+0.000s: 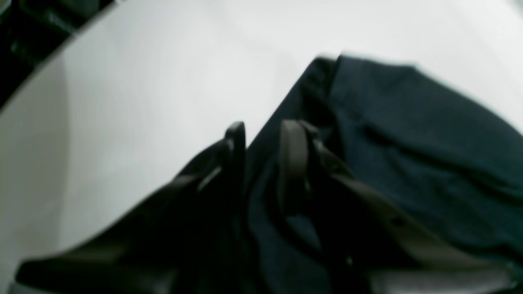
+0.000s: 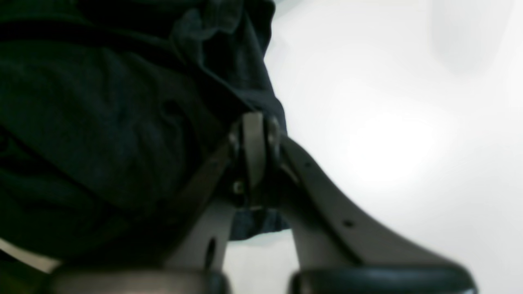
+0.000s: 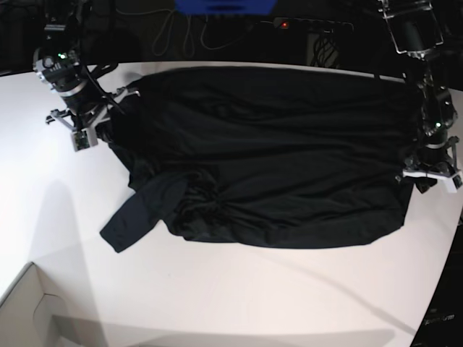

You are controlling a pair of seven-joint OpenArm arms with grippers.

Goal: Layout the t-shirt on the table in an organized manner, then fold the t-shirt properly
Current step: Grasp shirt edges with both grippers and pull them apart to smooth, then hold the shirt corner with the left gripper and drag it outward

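Claws at opposite ends: the right claw point(image 2: 254, 134) pinches one edge of the t-shirt point(image 3: 268, 159), the left claw point(image 1: 263, 141) grips cloth at the other, seemingly to pull it flat across the white counter point(image 3: 239, 303); a sleeve remains bunched.

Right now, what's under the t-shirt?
The t-shirt lies spread on the white table, which shows bare all around it. Bunched folds sit near its lower left sleeve. Anything beneath the cloth is covered, so I cannot tell.
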